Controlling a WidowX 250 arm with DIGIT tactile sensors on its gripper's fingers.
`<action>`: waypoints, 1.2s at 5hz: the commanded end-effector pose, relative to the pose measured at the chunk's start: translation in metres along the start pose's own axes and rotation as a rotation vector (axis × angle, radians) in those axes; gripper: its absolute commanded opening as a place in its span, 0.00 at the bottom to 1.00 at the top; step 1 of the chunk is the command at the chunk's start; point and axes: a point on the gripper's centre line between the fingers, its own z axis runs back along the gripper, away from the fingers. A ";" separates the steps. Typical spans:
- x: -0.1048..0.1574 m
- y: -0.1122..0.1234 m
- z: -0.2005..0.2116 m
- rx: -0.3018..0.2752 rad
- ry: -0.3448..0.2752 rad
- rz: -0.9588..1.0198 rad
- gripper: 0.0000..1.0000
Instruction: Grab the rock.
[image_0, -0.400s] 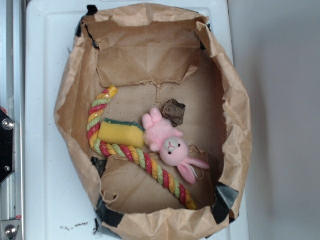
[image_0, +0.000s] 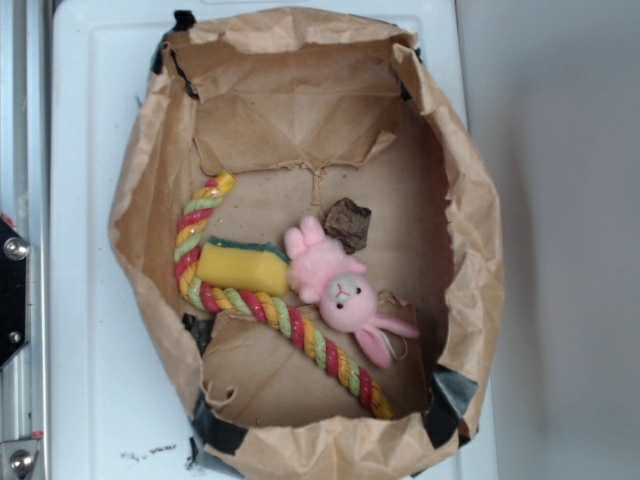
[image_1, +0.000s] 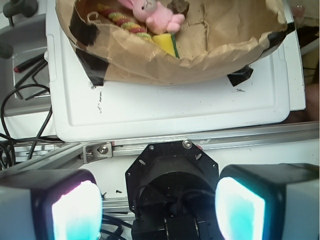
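The small dark brown angular rock (image_0: 348, 222) is left untouched inside the crumpled brown paper bag (image_0: 140, 190); the gripper (image_1: 159, 207), held wide and empty, is parked well away.

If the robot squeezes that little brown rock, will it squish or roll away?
Probably neither. The rock looks hard and rough, so it should stay stiff and give the fingers some grip. Its angular, blocky shape suggests it will slide or tip rather than roll. It lies against the pink bunny, which may get nudged.
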 end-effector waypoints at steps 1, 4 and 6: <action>0.098 0.013 -0.034 -0.020 -0.117 0.058 1.00; 0.172 0.039 -0.092 -0.139 -0.126 0.289 1.00; 0.169 0.050 -0.107 -0.135 -0.151 0.546 1.00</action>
